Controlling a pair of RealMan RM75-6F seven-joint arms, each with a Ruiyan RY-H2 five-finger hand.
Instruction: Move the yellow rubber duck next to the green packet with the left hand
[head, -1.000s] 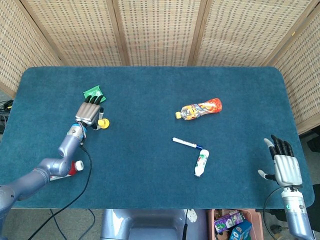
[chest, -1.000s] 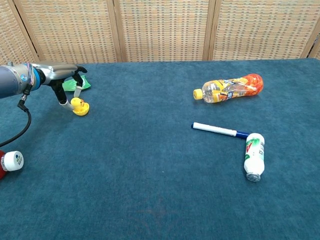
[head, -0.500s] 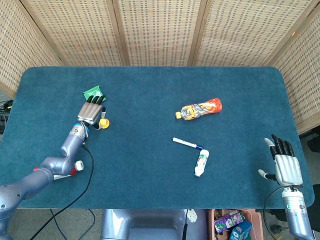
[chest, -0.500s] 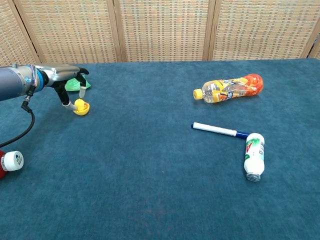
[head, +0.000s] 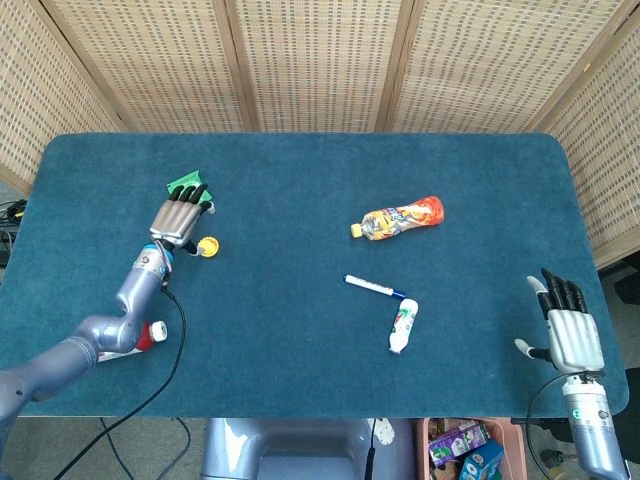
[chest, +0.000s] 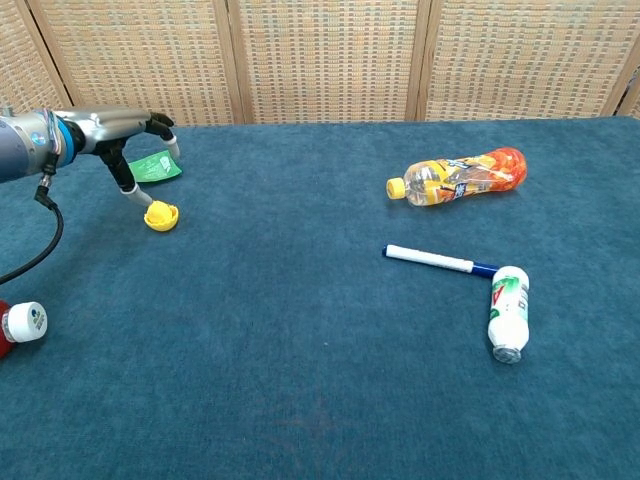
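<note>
The yellow rubber duck (head: 208, 246) (chest: 160, 215) lies on the blue table cloth, a short way in front of the green packet (head: 184, 186) (chest: 153, 167). My left hand (head: 178, 219) (chest: 128, 128) hovers above and between them with its fingers spread, holding nothing; the thumb tip (chest: 131, 195) hangs just left of the duck without touching it. The hand covers part of the packet in the head view. At the table's front right corner my right hand (head: 567, 330) is open, fingers straight.
An orange drink bottle (head: 401, 217) (chest: 458, 176) lies right of centre. A blue-capped marker (head: 374, 288) (chest: 438, 262) and a small white bottle (head: 403, 326) (chest: 508, 311) lie nearer the front. A red-and-white bottle (head: 145, 336) (chest: 20, 324) lies at the front left under my left forearm.
My left hand let go of the duck and lifted up and back toward the packet. The duck stays on the cloth, in about the same place as a second ago.
</note>
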